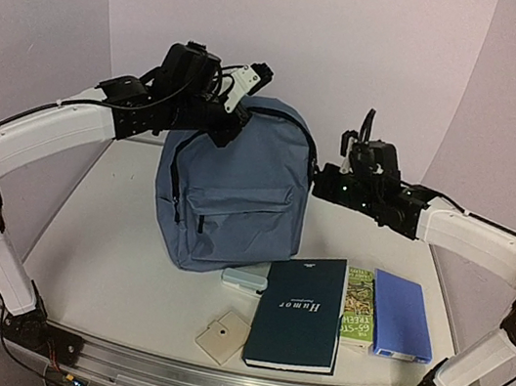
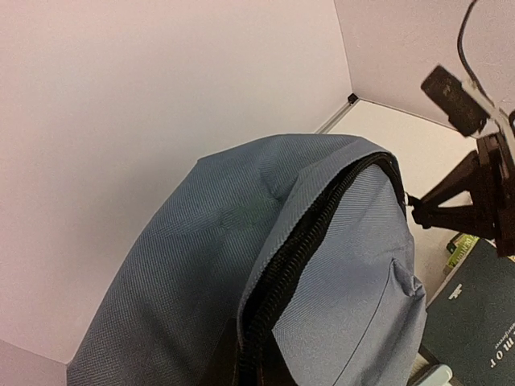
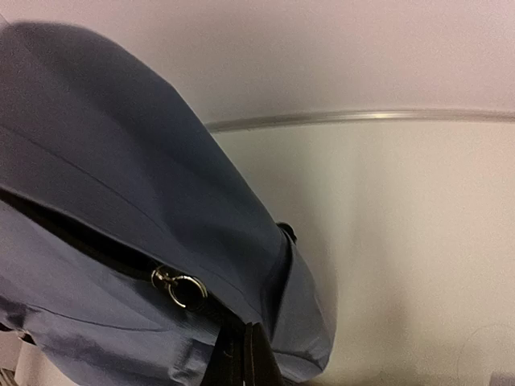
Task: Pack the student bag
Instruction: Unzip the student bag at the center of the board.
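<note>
- Table seen from overhead: the white table (image 1: 113,228) carries the student bag (image 1: 239,185), a large slate-blue fabric backpack with black zips. It stands upright toward the back, mid-surface, with its front pocket facing the arm bases.
- Same view: the left gripper (image 1: 235,118) sits on the bag's top left corner at the black zip line, jaws clamped onto the bag there. The right gripper (image 1: 322,180) touches the bag's upper right edge, fingers pressed together.
- Same view, in front of the bag: a small pale blue-and-white case (image 1: 246,278) lies against the bag's base. A dark teal hardback book lettered "Humor" (image 1: 298,311) is just beside it. A green paperback (image 1: 359,304) and a flat blue box (image 1: 401,314) lie in a row to the right of the book. A beige square pad (image 1: 222,336) lies apart, near the front edge.
- Left wrist view: the bag's rounded top fills the frame. The black zip runs down into the bottom edge, where the grip is; the fingers barely show. The right gripper's black frame is at far right, against the bag's side.
- Right wrist view: blue fabric close up, with a silver ring (image 3: 181,287) on the zip. The dark fingers (image 3: 233,358) are closed on the black zip strip just below the ring. The white table and rear wall are behind.
</note>
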Available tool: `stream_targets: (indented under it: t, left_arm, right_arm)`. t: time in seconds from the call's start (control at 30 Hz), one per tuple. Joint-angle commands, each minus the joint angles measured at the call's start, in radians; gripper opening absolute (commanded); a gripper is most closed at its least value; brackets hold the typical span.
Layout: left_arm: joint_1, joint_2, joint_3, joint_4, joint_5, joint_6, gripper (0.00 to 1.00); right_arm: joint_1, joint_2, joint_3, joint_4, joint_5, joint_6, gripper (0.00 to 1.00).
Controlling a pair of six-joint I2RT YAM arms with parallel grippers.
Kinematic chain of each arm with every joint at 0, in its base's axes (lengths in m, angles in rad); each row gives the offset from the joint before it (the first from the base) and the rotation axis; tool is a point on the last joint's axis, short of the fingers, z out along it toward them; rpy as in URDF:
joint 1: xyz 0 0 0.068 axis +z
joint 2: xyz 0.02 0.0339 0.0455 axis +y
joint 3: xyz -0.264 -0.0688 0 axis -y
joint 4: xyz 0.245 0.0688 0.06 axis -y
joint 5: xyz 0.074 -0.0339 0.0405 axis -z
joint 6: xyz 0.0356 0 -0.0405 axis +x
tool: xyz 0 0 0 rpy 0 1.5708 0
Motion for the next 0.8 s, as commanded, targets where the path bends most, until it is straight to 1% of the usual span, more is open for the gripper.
stream_targets:
  t: [0.0,0.13,0.23,0.3,0.33,0.37,0.4,0.43,0.5,0.57,0.6,0.67,0.77]
  left_arm:
    - [0.007,-0.006,0.074,0.038,-0.082,-0.028,0.00]
    - [0.007,-0.008,0.080,0.032,-0.069,-0.037,0.00]
    - [0.007,-0.011,0.093,-0.005,-0.019,-0.057,0.02]
    - [0.007,-0.026,0.110,-0.058,0.058,-0.081,0.15]
    - [0.007,-0.036,0.116,-0.084,0.104,-0.100,0.25]
    - [0.007,-0.046,0.121,-0.111,0.141,-0.122,0.35]
    - [0.007,-0.060,0.123,-0.136,0.171,-0.142,0.47]
    - [0.007,-0.079,0.122,-0.156,0.198,-0.160,0.60]
    - [0.007,-0.112,0.120,-0.212,0.247,-0.199,0.76]
    - [0.007,-0.146,0.122,-0.265,0.260,-0.232,0.84]
    - [0.008,-0.159,0.121,-0.291,0.259,-0.247,0.87]
    - [0.011,-0.196,0.113,-0.326,0.243,-0.269,0.89]
    - [0.023,-0.240,0.083,-0.353,0.151,-0.274,0.87]
  right_arm:
    - [-0.008,0.054,-0.072,-0.053,-0.019,0.064,0.00]
    - [-0.008,0.101,-0.087,-0.046,-0.032,0.079,0.00]
    - [-0.007,0.101,-0.076,-0.044,-0.034,0.070,0.00]
    - [-0.008,0.073,-0.072,-0.044,-0.029,0.058,0.00]
    - [-0.008,0.054,-0.072,-0.045,-0.023,0.054,0.02]
    - [-0.008,0.032,-0.073,-0.046,-0.021,0.046,0.07]
    - [-0.008,0.008,-0.075,-0.046,-0.024,0.037,0.15]
    - [-0.008,-0.015,-0.077,-0.047,-0.029,0.030,0.26]
    - [-0.008,-0.068,-0.080,-0.059,-0.045,0.022,0.40]
    - [-0.007,-0.129,-0.083,-0.069,-0.063,0.023,0.55]
    - [-0.006,-0.153,-0.085,-0.071,-0.080,0.024,0.58]
    - [0.002,-0.210,-0.086,-0.071,-0.116,0.017,0.63]
    - [0.038,-0.251,-0.061,-0.068,-0.144,0.026,0.66]
